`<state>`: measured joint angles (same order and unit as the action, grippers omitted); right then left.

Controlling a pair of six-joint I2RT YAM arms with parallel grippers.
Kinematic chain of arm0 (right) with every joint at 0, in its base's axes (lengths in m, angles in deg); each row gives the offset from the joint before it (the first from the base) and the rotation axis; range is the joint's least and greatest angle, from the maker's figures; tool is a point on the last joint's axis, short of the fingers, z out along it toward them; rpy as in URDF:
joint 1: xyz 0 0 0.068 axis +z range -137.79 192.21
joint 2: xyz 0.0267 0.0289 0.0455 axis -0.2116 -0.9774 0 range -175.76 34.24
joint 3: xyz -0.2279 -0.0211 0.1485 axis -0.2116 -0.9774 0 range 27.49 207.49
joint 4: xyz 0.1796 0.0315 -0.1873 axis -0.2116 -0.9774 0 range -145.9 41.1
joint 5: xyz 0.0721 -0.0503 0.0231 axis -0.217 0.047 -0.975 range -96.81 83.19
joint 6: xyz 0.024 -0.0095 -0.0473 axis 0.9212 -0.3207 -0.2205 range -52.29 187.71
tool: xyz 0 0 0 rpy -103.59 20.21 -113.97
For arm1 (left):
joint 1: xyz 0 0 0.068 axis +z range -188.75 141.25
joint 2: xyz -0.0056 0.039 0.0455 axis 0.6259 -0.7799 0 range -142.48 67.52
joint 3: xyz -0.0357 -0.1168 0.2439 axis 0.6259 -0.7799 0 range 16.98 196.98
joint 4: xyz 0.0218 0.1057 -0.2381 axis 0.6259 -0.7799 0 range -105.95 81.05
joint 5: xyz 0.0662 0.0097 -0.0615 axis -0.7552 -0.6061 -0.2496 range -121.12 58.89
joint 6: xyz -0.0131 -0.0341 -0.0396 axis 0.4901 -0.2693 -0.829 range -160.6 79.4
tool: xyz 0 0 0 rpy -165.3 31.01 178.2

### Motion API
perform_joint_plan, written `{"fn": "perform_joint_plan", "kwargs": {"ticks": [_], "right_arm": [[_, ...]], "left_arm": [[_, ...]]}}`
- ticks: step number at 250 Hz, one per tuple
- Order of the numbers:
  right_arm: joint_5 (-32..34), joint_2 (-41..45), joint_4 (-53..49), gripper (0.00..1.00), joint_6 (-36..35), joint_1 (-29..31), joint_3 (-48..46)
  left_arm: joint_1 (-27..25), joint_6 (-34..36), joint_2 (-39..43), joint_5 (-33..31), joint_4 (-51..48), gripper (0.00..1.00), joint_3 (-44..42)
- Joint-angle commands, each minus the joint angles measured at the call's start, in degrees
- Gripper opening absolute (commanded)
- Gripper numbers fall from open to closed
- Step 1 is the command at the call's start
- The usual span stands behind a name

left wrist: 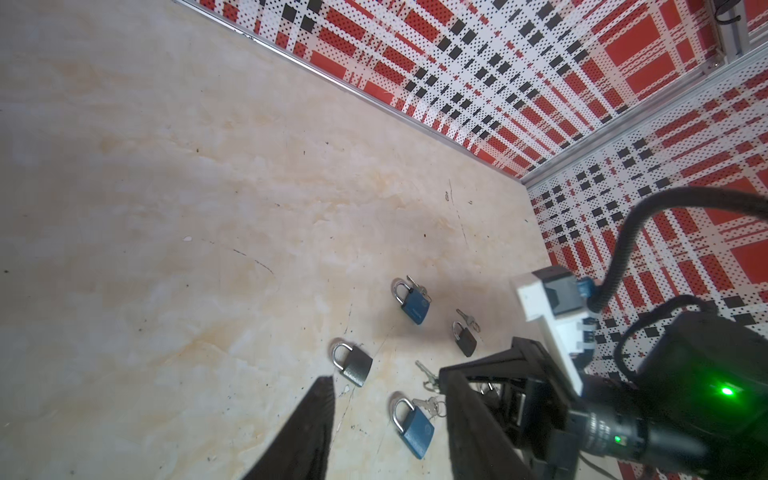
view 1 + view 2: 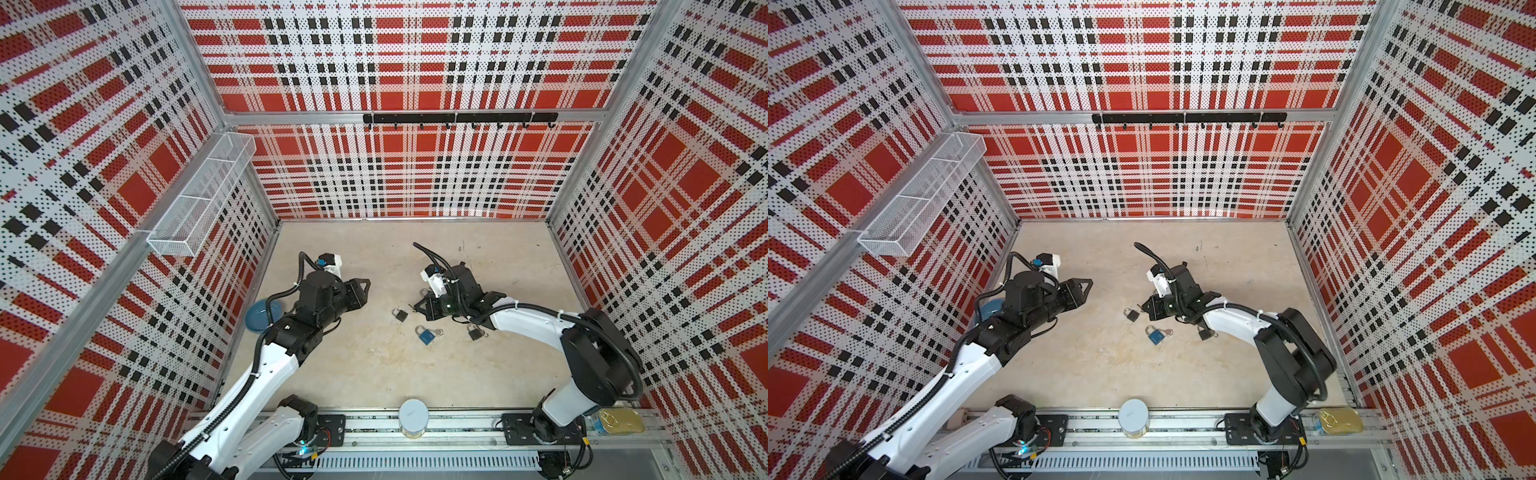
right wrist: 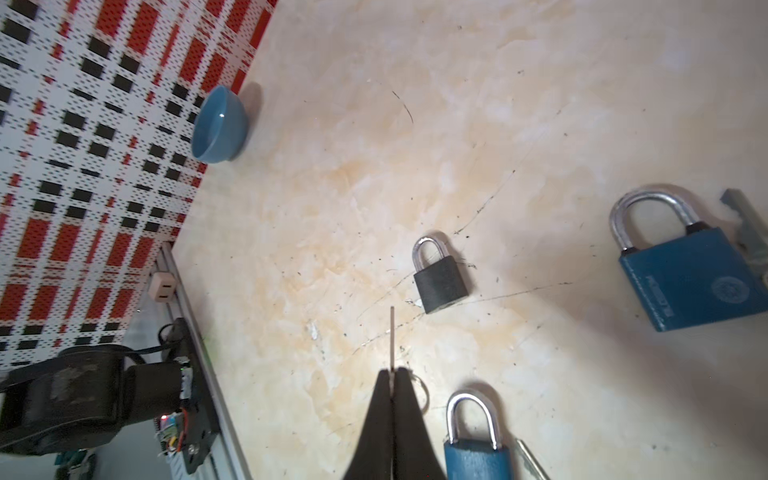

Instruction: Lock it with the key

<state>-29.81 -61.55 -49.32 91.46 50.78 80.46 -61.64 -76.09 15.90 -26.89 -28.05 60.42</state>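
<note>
Pinching a thin key (image 3: 392, 338) tight in the right gripper (image 3: 392, 374). Pointing the key's tip at the small black padlock (image 3: 440, 276), near it but not touching. Flat on the table (image 3: 457, 104), that padlock. Holding nothing in the left gripper (image 2: 365, 291), fingers spread apart, well away from the black padlock. Near the black padlock, a blue padlock (image 3: 685, 282) with a key beside it. Far from the black padlock, by the wall, a blue bowl (image 3: 220, 124).
</note>
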Motion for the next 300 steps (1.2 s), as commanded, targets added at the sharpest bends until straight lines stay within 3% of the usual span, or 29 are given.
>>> {"fn": "perform_joint_plan", "kwargs": {"ticks": [1, 115, 239, 300], "right_arm": [[2.0, -3.4, 5.3, 0.0, -1.2, 0.7, 2.9], [3.7, -13.3, 6.1, 0.0, -2.3, 0.9, 8.7], [6.2, -16.8, 2.4, 0.0, -4.5, 0.8, 11.1], [6.3, -16.2, 2.0, 0.08, -5.0, 0.9, 10.6]], "left_arm": [[0.2, 1.2, 2.2, -1.9, -4.6, 0.48, -1.2], [1.9, 1.0, 4.0, -0.5, -4.9, 0.48, -2.7], [3.3, 0.8, 3.7, 0.9, -4.0, 0.48, -3.1], [3.6, 0.6, 3.3, 1.2, -3.6, 0.48, -3.1]]}}
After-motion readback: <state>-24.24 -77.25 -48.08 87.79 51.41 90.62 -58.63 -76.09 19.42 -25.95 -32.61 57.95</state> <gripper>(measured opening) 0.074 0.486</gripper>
